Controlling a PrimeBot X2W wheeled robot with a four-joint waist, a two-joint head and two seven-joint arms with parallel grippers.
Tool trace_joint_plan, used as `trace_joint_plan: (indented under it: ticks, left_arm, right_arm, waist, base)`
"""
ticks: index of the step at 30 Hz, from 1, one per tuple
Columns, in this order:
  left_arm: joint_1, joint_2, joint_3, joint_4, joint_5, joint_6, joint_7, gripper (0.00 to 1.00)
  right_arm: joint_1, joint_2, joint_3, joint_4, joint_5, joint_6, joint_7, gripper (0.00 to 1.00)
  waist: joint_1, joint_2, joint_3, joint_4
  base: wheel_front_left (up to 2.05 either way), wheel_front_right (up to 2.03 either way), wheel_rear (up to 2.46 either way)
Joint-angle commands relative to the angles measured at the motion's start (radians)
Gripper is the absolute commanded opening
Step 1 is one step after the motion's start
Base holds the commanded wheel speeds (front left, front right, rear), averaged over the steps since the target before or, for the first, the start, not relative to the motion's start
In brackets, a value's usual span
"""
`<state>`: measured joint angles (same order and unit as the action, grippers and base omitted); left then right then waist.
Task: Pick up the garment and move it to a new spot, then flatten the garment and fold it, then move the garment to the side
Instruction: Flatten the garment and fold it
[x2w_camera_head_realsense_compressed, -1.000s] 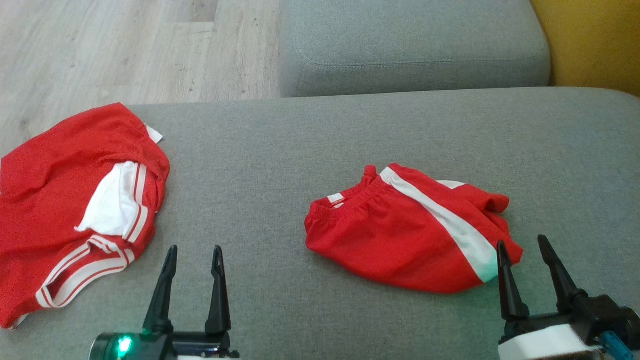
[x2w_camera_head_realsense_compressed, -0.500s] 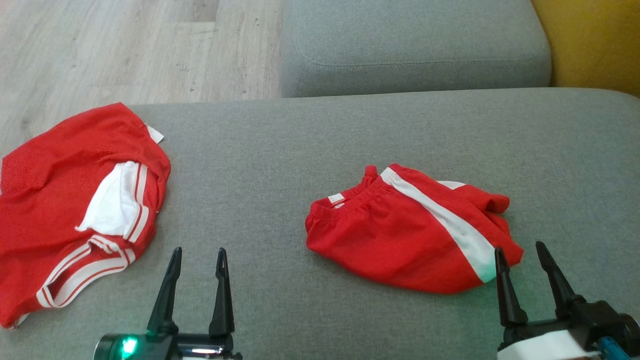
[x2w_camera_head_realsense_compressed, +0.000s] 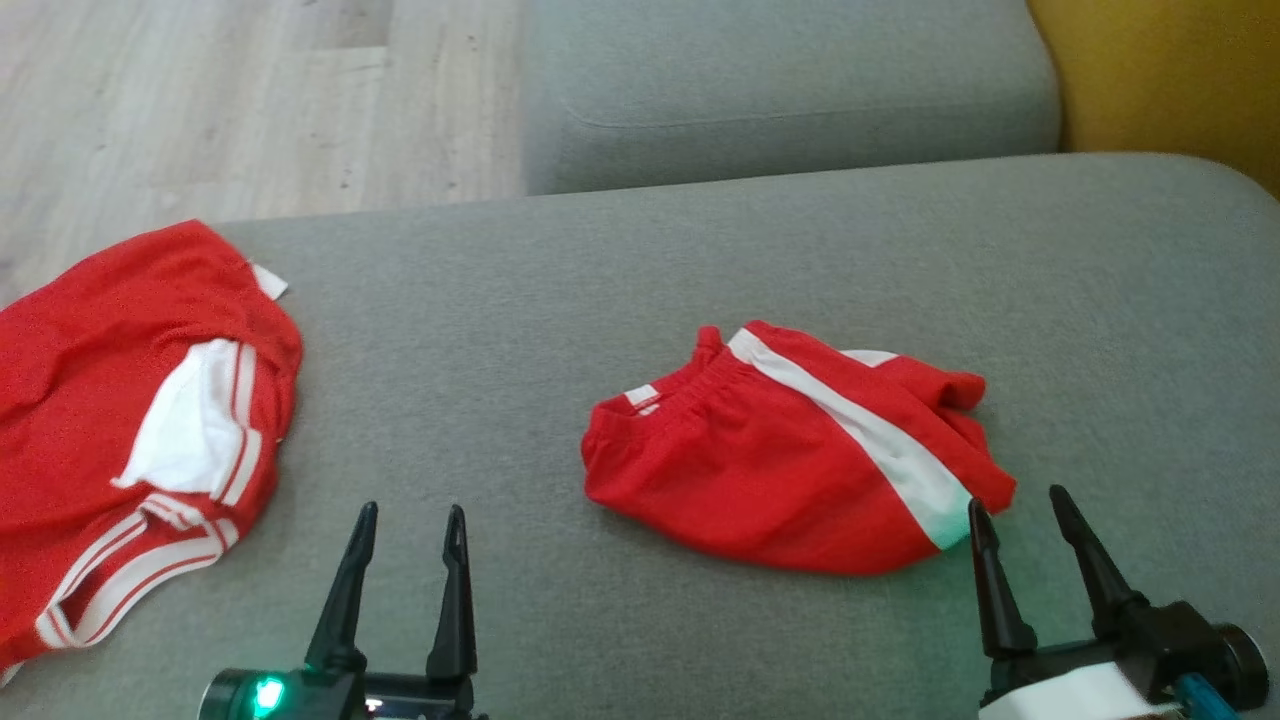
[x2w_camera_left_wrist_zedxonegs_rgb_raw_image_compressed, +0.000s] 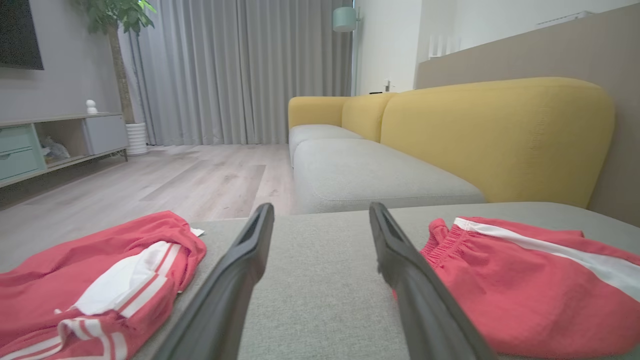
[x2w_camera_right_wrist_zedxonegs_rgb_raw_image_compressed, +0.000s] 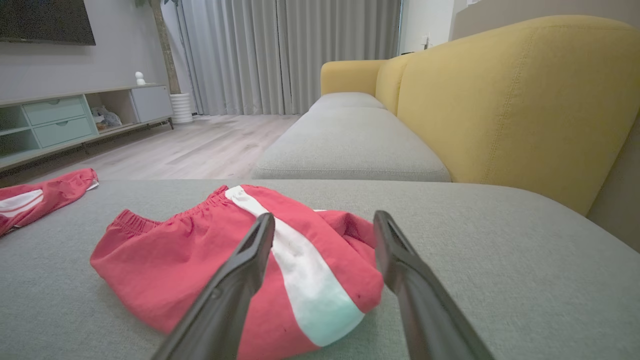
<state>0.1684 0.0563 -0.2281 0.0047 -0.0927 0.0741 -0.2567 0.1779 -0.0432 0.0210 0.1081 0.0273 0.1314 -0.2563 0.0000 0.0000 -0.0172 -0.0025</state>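
Grey sofa; shorts just beyond R gripper

The head camera looks steeply down on the grey fabric cushion. Both wrist cameras sit low over it, facing level toward the yellow upholstered sofa back and grey curtains. All three share the crumpled red shorts with a white side stripe, nearest in the right wrist view.
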Motion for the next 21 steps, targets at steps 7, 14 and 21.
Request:
trace_joint_plan:
  ticks: [7, 14, 21]
  left_arm:
    - [-0.12, -0.002, -0.009, 0.077, -0.068, -0.123, 0.003, 1.0]
    - [-0.375, 0.062, -0.09, 0.128, -0.27, -0.203, 0.248, 1.0]
    - [-0.646, 0.194, -0.244, 0.087, -0.684, -0.204, 0.616, 1.0]
  right_arm:
    - [-0.035, -0.007, 0.045, -0.046, -0.029, -0.001, -0.006, 1.0]
    - [-0.075, -0.007, 0.053, -0.067, -0.037, -0.001, -0.006, 1.0]
    - [-0.114, -0.007, 0.061, -0.076, -0.035, -0.001, -0.006, 1.0]
  waist:
    - [0.0, 0.0, 0.039, -0.063]
    - [0.0, 0.0, 0.125, -0.115]
    - [0.0, 0.0, 0.197, -0.151]
  base:
    - [0.0, 0.0, 0.0]
    - [0.0, 0.0, 0.0]
    - [0.0, 0.0, 0.0]
